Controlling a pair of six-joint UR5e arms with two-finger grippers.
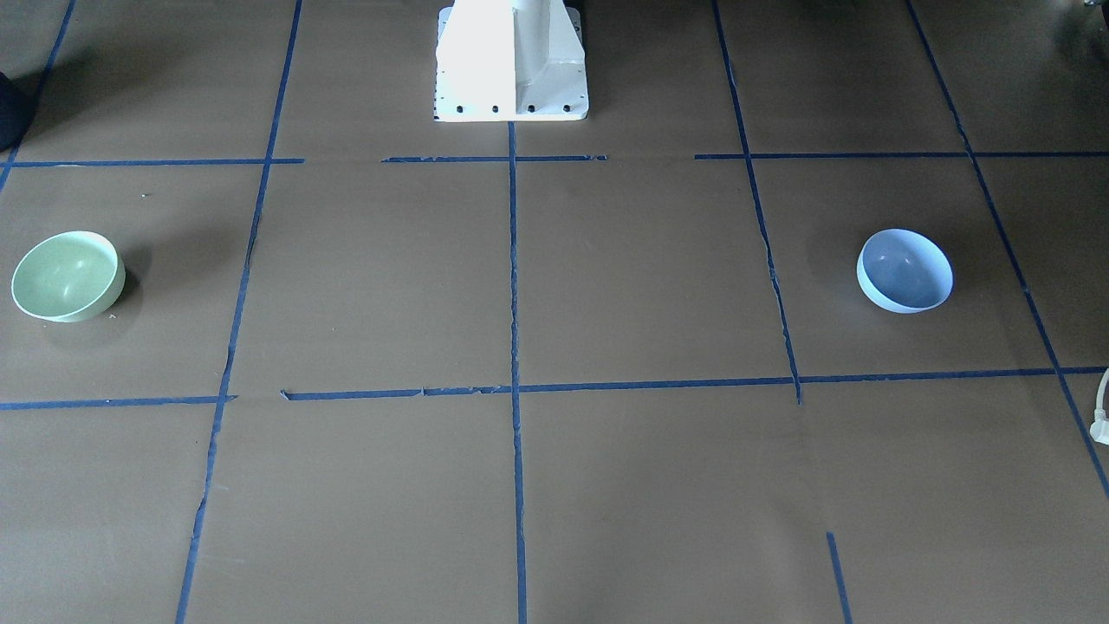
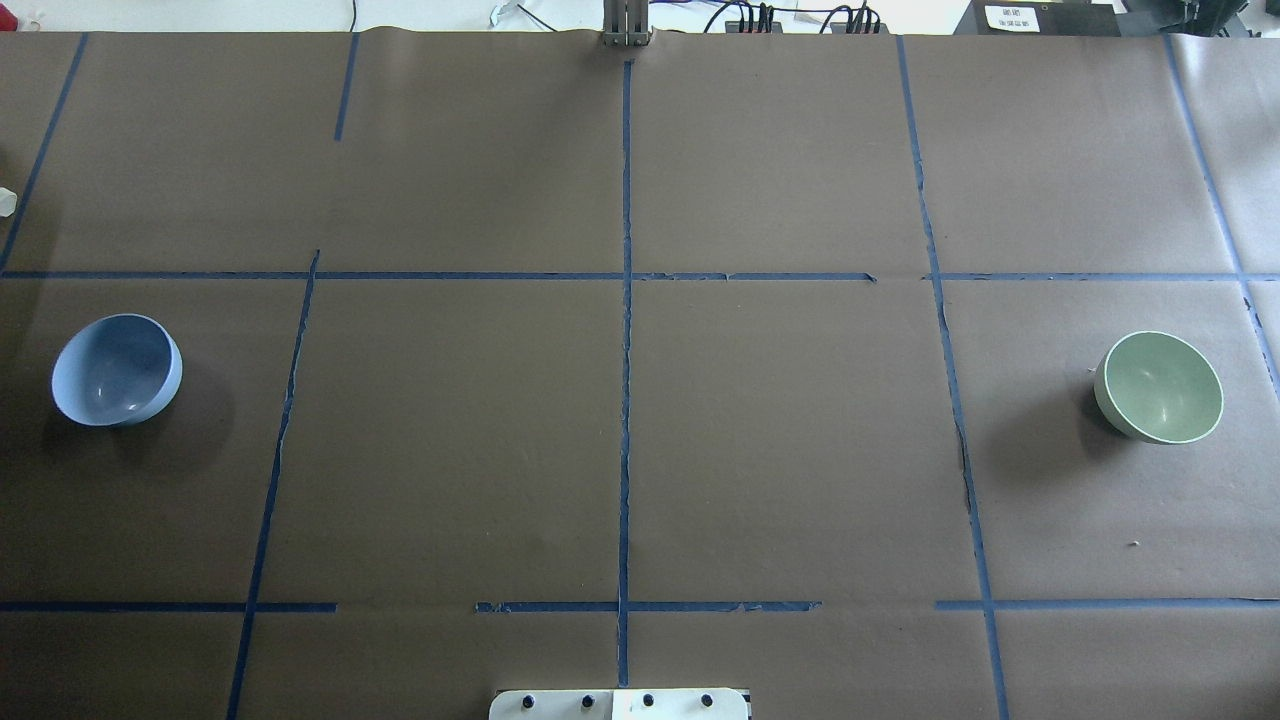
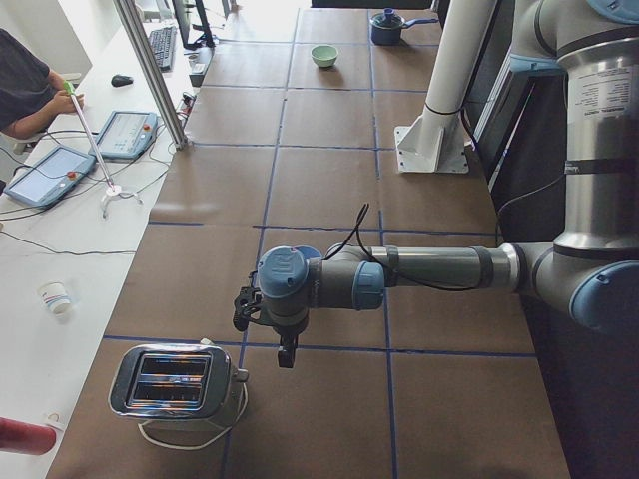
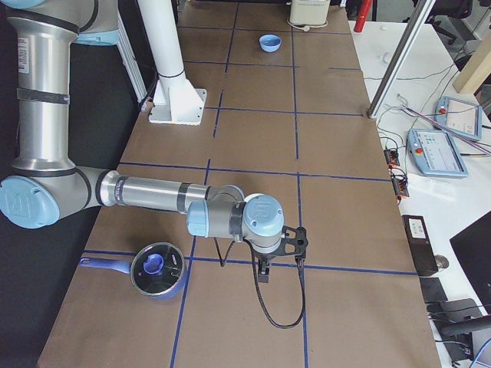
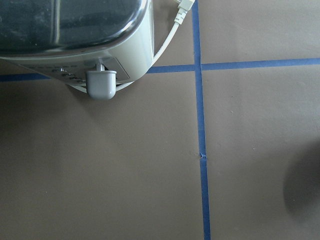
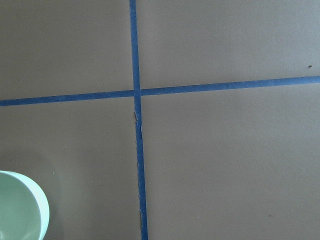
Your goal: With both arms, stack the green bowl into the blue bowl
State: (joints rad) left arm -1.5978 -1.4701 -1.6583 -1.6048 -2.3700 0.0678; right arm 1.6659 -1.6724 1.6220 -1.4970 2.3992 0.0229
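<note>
Well, at the table's (image 2: 800,450) left end a chrome toaster (image 3: 180,384) sits nearest, cord trailing. The left gripper (image 3: 287,355) hangs beside it, pointing down, and I cannot tell whether its fingers are apart. Next comes the blue bowl (image 2: 117,370), upright on the brown paper, then the white pedestal (image 1: 511,61) at mid-table on the robot's side. Well beyond stands the green bowl (image 2: 1160,388), upright too, toward the opposite end. Farther still the right gripper (image 4: 262,274) hangs over a blue tape line (image 4: 345,268) near a lidded pot (image 4: 157,270), its fingers equally unreadable.
</note>
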